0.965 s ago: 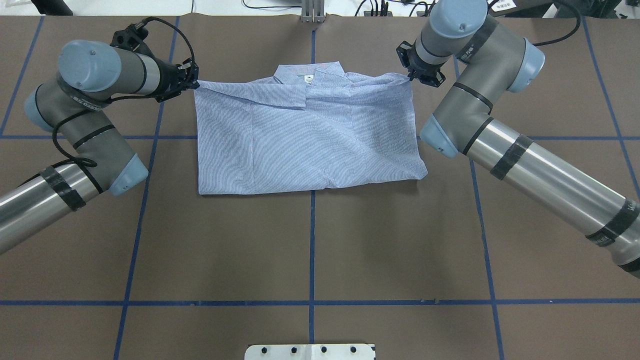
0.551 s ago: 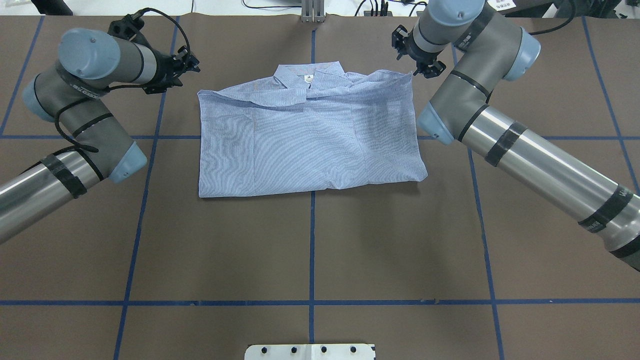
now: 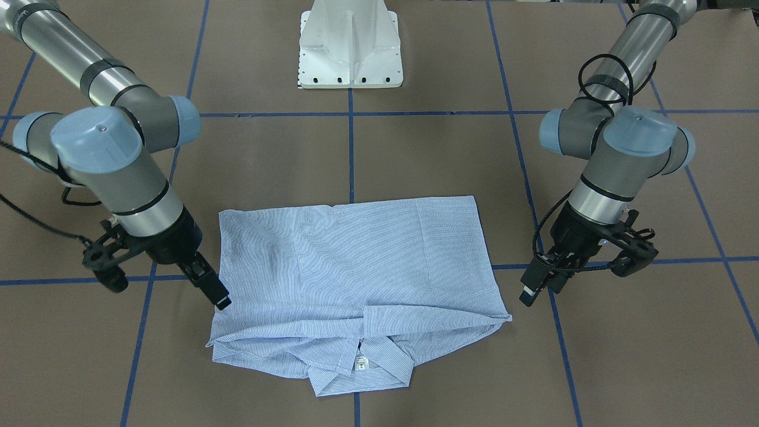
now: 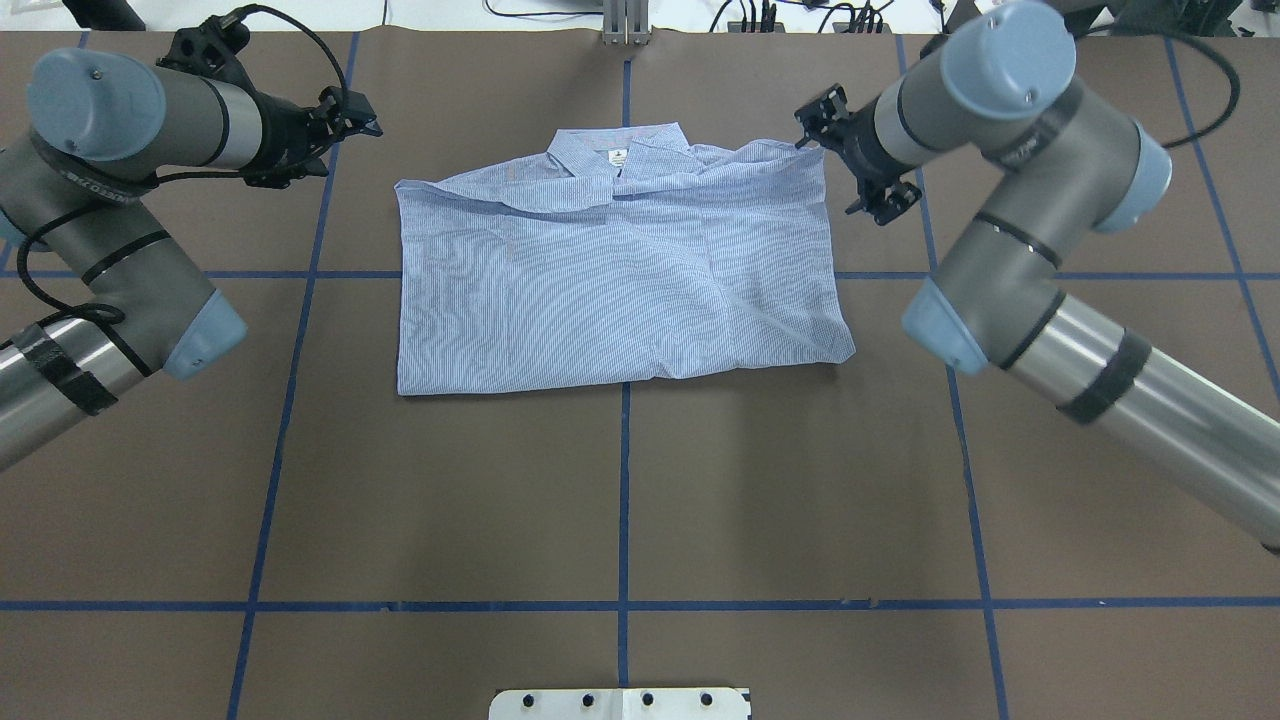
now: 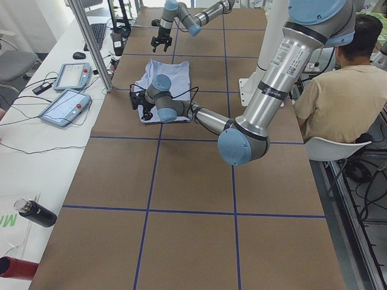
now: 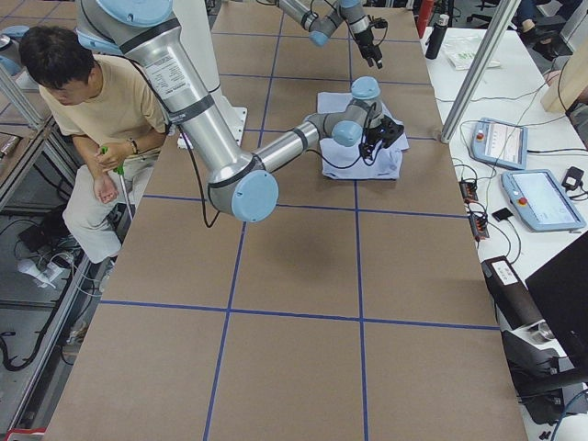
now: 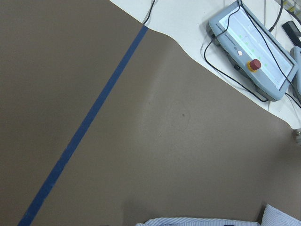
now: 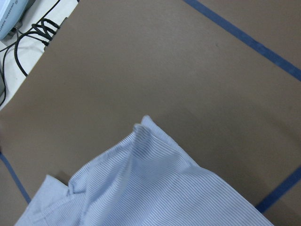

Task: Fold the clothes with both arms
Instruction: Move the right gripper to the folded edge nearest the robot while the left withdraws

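While the front-facing view shows the folded striped shirt [image 3: 356, 261] flat on the far half of the table [image 3: 427, 154], between the empty left gripper [image 3: 527, 295] and right gripper [image 3: 220, 300], the overhead view shows both grippers wide open. The left wrist view adds a teach pendant [image 7: 254, 52].

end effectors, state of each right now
left end effector: holding nothing, open
right end effector: holding nothing, open

Robotics lab, teach pendant [image 5: 65, 107], taped table [image 4: 450, 500], seated operator [image 5: 333, 99]
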